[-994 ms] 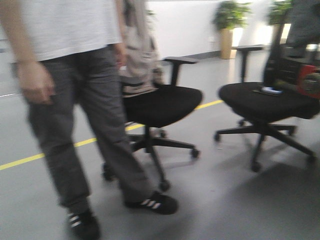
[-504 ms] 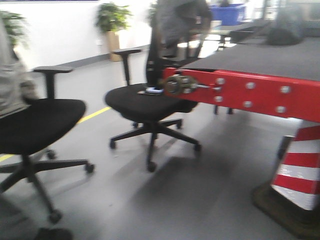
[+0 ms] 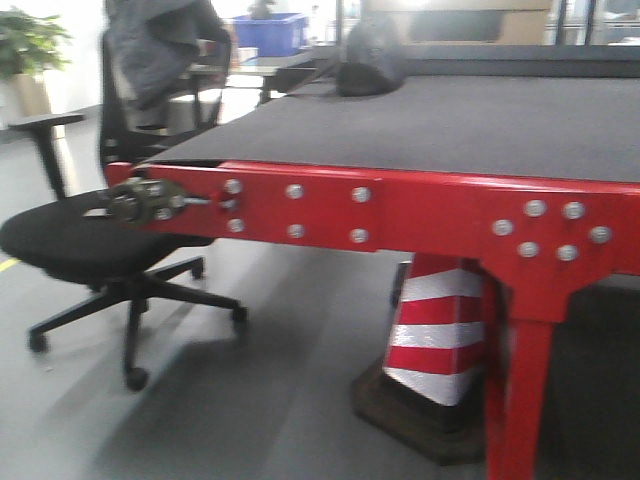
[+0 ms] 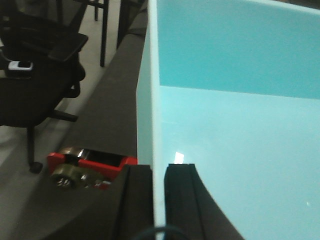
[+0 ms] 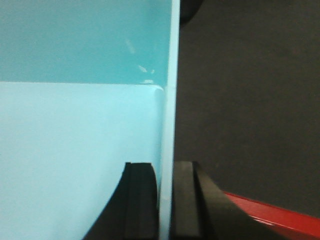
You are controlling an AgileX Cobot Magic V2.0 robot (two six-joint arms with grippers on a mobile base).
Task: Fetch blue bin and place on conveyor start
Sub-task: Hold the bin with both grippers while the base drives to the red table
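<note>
The blue bin (image 4: 235, 115), a pale cyan tub, fills both wrist views. My left gripper (image 4: 158, 172) is shut on its left wall, one finger inside and one outside. On the opposite wall of the blue bin (image 5: 75, 130) my right gripper (image 5: 166, 170) is shut the same way. Below the bin lies the conveyor start: the black belt (image 5: 250, 100) on its red frame (image 4: 100, 162). In the front view the belt (image 3: 450, 125) and red frame (image 3: 400, 215) stand close ahead; neither bin nor grippers show there.
A black office chair (image 3: 90, 250) stands left of the conveyor, also seen as a chair (image 4: 35, 85) in the left wrist view. A red-and-white traffic cone (image 3: 435, 335) sits under the frame. A dark bag (image 3: 370, 60) lies on the belt's far part. A royal-blue bin (image 3: 265, 30) stands beyond.
The front view has swung right: the standing person and first chair have left the frame, and the red conveyor frame and cone have come close and to the centre.
</note>
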